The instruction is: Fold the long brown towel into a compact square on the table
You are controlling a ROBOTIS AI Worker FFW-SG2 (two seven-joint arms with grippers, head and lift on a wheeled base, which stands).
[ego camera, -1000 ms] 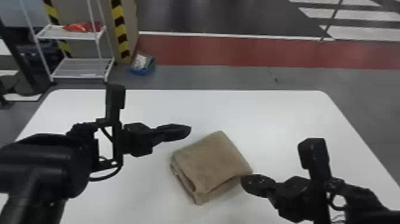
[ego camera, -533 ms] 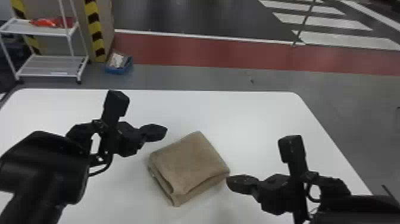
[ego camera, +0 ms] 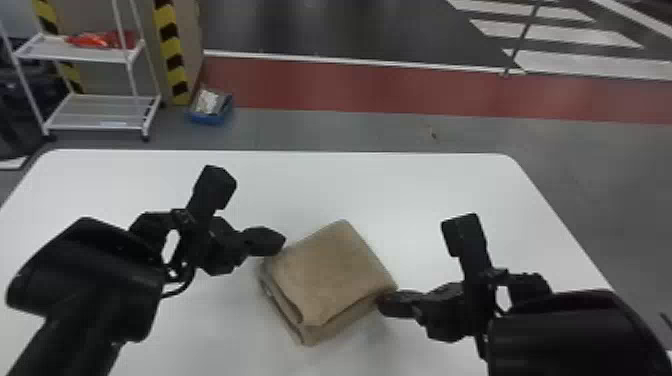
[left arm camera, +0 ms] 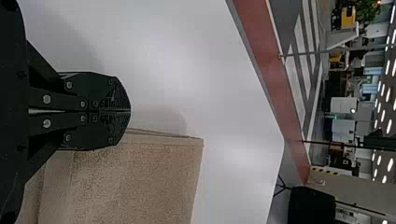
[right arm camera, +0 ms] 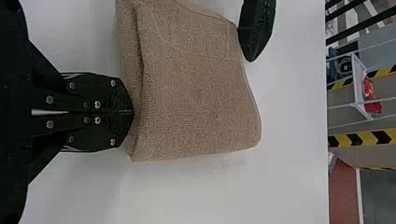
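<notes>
Two shelves make up the white rack (ego camera: 100, 107) at ten o'clock from the brown towel (ego camera: 330, 272); the upper holds something red (ego camera: 100, 40). At eleven o'clock, a blue box (ego camera: 207, 119) on the floor has whitish stuff (ego camera: 207, 101) in it. The left gripper (ego camera: 280, 241), fingers pressed together, hangs by the towel's ten o'clock corner (touching or not, I can't tell). The towel lies on the white table (ego camera: 400, 190), folded into a thick, squarish, layered packet. At four o'clock, the right gripper (ego camera: 382, 302) has its fingers closed together right at the towel's edge.
</notes>
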